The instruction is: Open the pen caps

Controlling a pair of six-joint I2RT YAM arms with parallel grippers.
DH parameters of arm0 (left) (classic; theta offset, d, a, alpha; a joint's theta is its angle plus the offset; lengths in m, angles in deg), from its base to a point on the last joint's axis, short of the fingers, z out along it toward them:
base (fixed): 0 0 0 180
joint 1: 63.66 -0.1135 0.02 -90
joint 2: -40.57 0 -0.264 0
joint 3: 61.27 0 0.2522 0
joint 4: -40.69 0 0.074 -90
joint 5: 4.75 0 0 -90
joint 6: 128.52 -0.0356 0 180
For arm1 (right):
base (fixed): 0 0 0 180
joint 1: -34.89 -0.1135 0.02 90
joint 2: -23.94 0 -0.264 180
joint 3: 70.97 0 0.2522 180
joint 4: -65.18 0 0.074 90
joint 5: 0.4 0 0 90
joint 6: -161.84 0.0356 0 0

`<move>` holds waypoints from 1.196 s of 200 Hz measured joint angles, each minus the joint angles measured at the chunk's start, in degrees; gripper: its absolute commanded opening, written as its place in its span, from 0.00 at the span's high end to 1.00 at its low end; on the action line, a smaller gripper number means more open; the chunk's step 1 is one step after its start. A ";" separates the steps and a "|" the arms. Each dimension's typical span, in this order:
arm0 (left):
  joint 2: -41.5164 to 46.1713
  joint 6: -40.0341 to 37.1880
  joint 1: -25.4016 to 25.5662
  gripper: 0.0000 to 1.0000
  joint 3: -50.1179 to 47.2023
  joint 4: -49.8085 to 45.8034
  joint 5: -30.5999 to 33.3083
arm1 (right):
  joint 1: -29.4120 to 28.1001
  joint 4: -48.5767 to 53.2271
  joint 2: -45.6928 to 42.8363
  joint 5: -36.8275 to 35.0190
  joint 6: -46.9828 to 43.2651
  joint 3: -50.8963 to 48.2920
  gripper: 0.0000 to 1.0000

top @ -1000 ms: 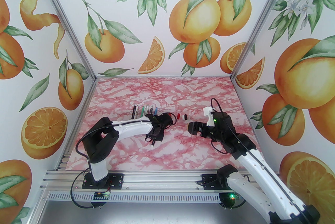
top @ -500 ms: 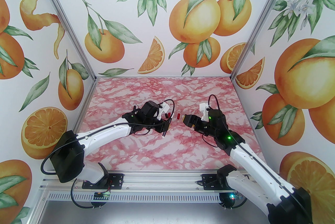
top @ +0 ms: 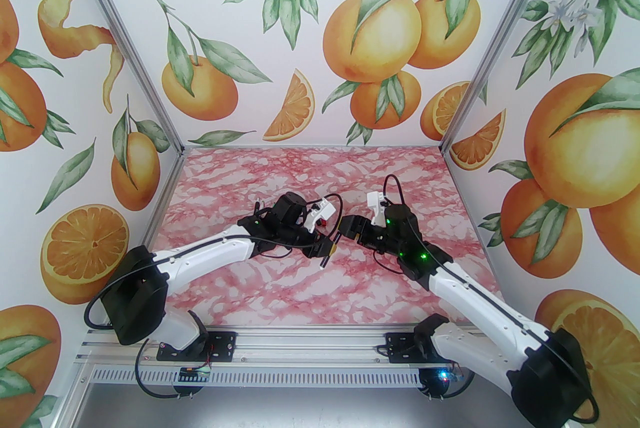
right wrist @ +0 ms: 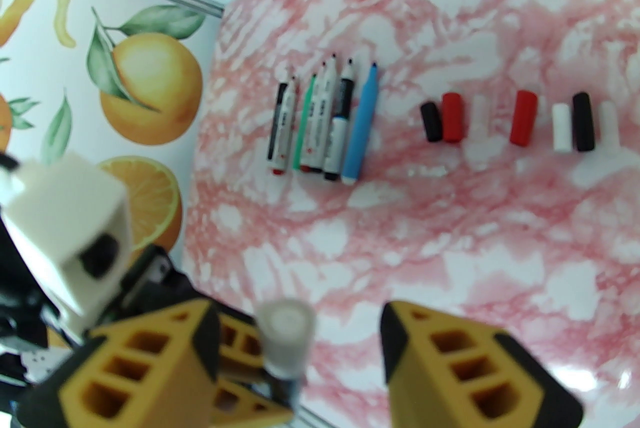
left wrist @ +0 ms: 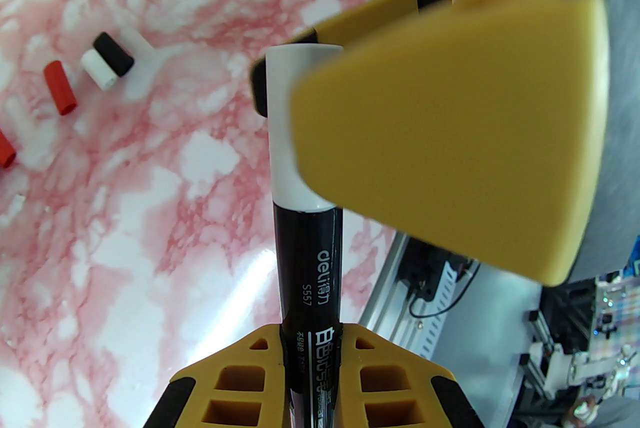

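My left gripper (left wrist: 311,332) is shut on a black-barrelled pen (left wrist: 307,266) with a white cap (left wrist: 282,126). The cap end points at my right gripper (right wrist: 298,316), which is open, one yellow finger (right wrist: 150,366) on each side of the cap (right wrist: 286,331). In the top view the left gripper (top: 327,252) and the right gripper (top: 343,230) meet at mid-table. Several uncapped pens (right wrist: 320,126) lie in a row. Right of them lie loose caps: black (right wrist: 431,122), red (right wrist: 451,117), red (right wrist: 523,117), white (right wrist: 561,127), black (right wrist: 583,121) and some clear ones.
The pink marbled table (top: 310,296) is walled on three sides by orange-print panels (top: 300,41). The left arm's forearm (top: 210,253) lies low across the left half and covers the pen row in the top view. The rail with the arm bases (top: 300,346) runs along the near edge.
The left arm stretched forward and right, carrying the pen to the table's middle. The right gripper travelled left until its fingers came around the pen's cap.
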 measured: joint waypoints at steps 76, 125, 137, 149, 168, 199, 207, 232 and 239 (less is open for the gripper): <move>-0.39 0.07 0.52 0.86 0.02 0.59 -0.02 | 0.00 -1.75 1.60 0.04 0.57 0.31 0.62; -0.37 0.09 0.59 0.86 0.02 1.84 -0.02 | 0.00 -2.54 3.30 0.33 0.74 0.31 0.69; -0.39 0.07 0.59 0.86 0.02 1.95 -0.02 | 0.00 -2.56 3.30 0.33 0.72 0.31 0.71; -0.39 0.11 0.57 0.86 0.02 1.92 -0.04 | 0.00 -2.56 3.30 0.35 0.70 0.31 0.74; -0.39 0.11 0.70 0.86 0.02 1.90 -0.04 | 0.00 -2.60 3.30 0.44 0.76 0.31 0.80; -0.39 0.15 0.81 0.81 0.02 1.88 0.04 | -0.11 -2.58 3.30 0.46 0.94 0.31 0.84; -0.39 0.22 0.83 0.77 0.02 1.88 0.11 | -0.11 -2.60 3.30 0.48 0.96 0.31 0.85; -0.39 1.20 0.92 0.65 -0.02 3.37 -0.15 | -0.11 -2.58 3.30 0.46 1.09 0.31 0.86; -0.39 1.70 0.96 0.64 -0.04 4.24 -0.26 | -0.11 -2.60 3.28 0.46 1.20 0.31 0.86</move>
